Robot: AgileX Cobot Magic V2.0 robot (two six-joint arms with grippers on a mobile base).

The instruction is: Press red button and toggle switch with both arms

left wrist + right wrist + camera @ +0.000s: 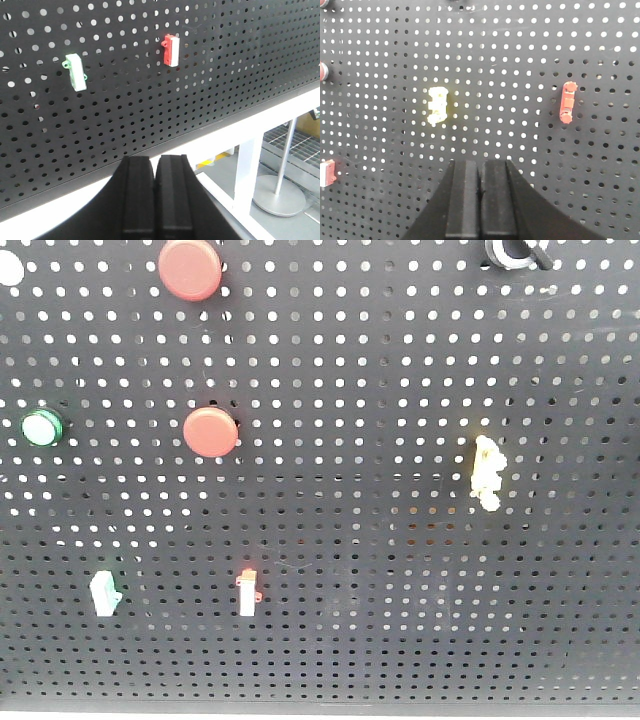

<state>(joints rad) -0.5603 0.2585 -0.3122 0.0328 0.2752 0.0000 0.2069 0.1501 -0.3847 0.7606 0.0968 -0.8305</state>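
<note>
Two round red buttons are mounted on the black pegboard [400, 570], one at the top [190, 268] and one lower [210, 430]. The toggle switch [515, 252] is a black knob at the top right, cut off by the frame edge. Neither gripper shows in the front view. My left gripper [155, 161] is shut and empty, low in front of the board's bottom edge. My right gripper [480, 164] is shut and empty, facing the board below a yellow part [438, 106]. The edge of a red button [322, 71] shows at the far left of the right wrist view.
On the board are a green round button [42, 427], a yellow part [486, 472], a green-and-white switch [105, 592] [75, 71], a red-and-white switch [247, 592] [171, 50] and a red clip [567, 102]. A white frame [250, 165] and a metal stand [280, 200] are below the board.
</note>
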